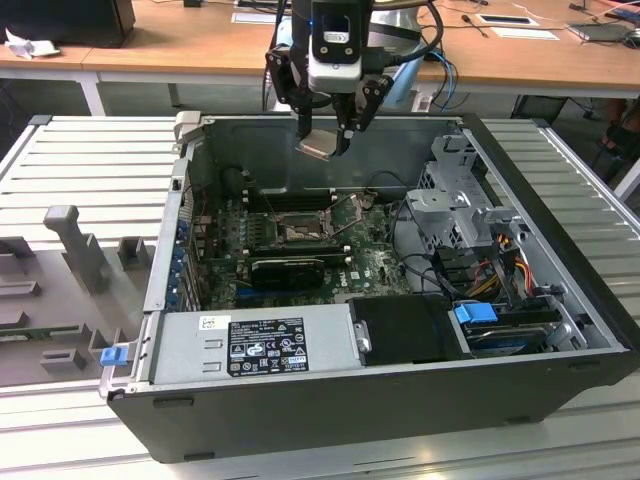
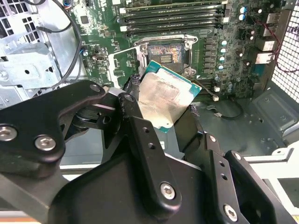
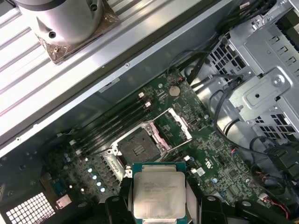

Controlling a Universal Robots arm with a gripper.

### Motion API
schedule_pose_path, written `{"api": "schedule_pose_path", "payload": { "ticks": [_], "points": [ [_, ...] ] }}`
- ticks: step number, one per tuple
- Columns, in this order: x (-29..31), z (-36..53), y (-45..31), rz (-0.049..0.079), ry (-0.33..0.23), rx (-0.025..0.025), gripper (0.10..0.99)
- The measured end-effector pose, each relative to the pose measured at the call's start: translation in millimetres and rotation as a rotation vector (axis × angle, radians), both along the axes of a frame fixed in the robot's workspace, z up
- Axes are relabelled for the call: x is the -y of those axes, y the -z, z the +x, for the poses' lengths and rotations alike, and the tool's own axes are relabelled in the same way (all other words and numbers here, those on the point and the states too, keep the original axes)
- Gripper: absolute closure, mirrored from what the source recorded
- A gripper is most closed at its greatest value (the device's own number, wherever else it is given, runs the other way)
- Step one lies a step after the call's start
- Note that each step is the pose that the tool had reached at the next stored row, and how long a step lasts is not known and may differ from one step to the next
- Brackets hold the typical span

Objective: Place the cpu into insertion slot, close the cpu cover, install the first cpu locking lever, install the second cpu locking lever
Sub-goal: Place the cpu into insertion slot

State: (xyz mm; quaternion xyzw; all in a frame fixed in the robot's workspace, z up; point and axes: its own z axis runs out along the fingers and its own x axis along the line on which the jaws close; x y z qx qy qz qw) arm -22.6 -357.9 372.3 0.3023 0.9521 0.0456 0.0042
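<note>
Pinching the cpu point(image 1: 316, 147) between the fingers of the gripper point(image 1: 322, 138), high over the open computer case point(image 1: 330, 400) in the exterior view, well apart from the motherboard point(image 1: 372, 262). Holding it tilted, dull metal top showing in both wrist views, green edge around it. Below, apart from the chip: the insertion slot point(image 3: 135, 148), bare and dark inside its metal rim, beside a row of memory sticks point(image 3: 112, 122). Next to the slot, the cpu cover point(image 3: 181, 123), swung open and raised off the socket. Under the case, a ribbed grey counter point(image 1: 90, 160).
</note>
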Motion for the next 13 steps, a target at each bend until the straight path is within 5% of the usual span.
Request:
{"api": "schedule_pose_path", "payload": {
  "ticks": [13],
  "points": [
    [0.0,0.0,0.7,0.0,0.047,0.0,0.545]
  ]
}}
